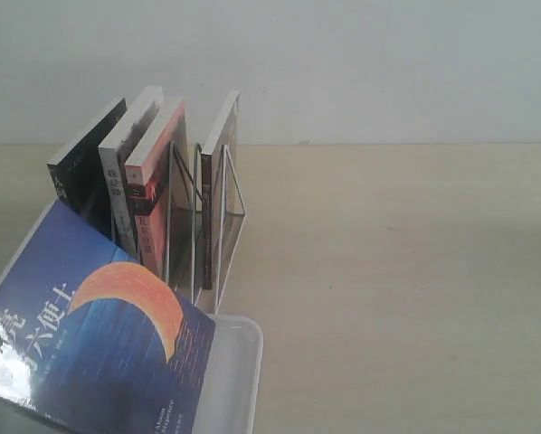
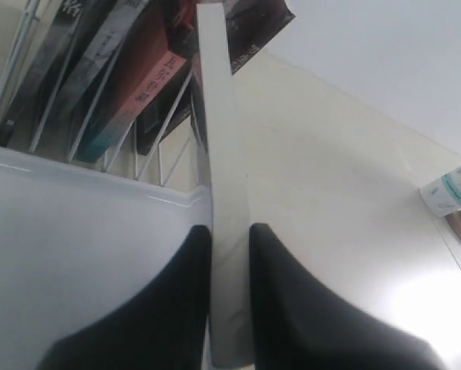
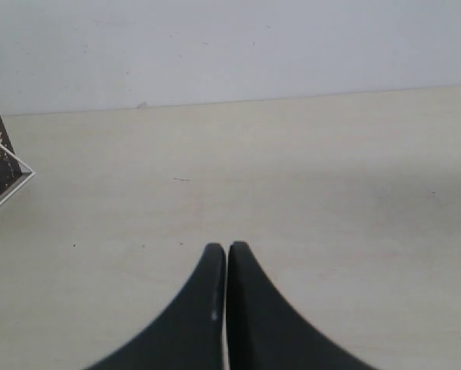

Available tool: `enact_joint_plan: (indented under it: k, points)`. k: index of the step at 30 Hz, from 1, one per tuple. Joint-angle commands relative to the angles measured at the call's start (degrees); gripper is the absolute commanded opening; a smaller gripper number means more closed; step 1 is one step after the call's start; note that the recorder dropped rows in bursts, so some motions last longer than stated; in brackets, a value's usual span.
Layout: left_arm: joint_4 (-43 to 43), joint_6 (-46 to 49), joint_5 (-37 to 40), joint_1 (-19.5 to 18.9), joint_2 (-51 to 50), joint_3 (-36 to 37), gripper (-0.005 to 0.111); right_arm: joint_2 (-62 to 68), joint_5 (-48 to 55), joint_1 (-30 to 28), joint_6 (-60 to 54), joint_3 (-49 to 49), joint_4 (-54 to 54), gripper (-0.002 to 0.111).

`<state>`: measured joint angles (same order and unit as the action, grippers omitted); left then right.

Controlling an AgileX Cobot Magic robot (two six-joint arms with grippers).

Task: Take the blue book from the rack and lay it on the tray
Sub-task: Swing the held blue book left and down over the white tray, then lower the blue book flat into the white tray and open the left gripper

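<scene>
Left tool clamps blue book edgewise over tray.

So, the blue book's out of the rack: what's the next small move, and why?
Probably lower the blue book and tip it flat onto the tray. The left gripper is shut on its edge, and it hangs tilted over the tray, clear of the rack, not yet lying down.
</scene>
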<state>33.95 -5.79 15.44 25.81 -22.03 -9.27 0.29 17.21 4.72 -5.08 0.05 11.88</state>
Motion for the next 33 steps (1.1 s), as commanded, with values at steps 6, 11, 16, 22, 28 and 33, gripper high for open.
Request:
enact_joint_plan:
  k: [6,11,16,22,28,33]
  points:
    - [5.3,-0.6,-5.6,0.1,0.7,1.7,0.004,-0.3,-0.7,-0.1,0.0,0.0,-0.3,0.000]
    - [6.0,-0.6,-5.9,0.1,0.7,1.8,0.004,-0.3,-0.7,-0.1,0.0,0.0,-0.3,0.000]
    - [6.1,-1.5,-6.6,0.1,0.7,3.2,0.004,-0.3,-0.7,-0.1,0.0,0.0,-0.3,0.000]
    - [6.1,-1.5,-6.7,0.1,0.7,4.0,0.004,-0.3,-0.7,-0.1,0.0,0.0,-0.3,0.000]
    - [7.4,-1.5,-6.8,0.1,0.7,4.0,0.004,-0.3,-0.7,-0.1,0.0,0.0,-0.3,0.000]
    - [7.6,-1.5,-6.8,0.1,0.7,4.0,0.004,-0.3,-0.7,-0.1,0.0,0.0,-0.3,0.000]
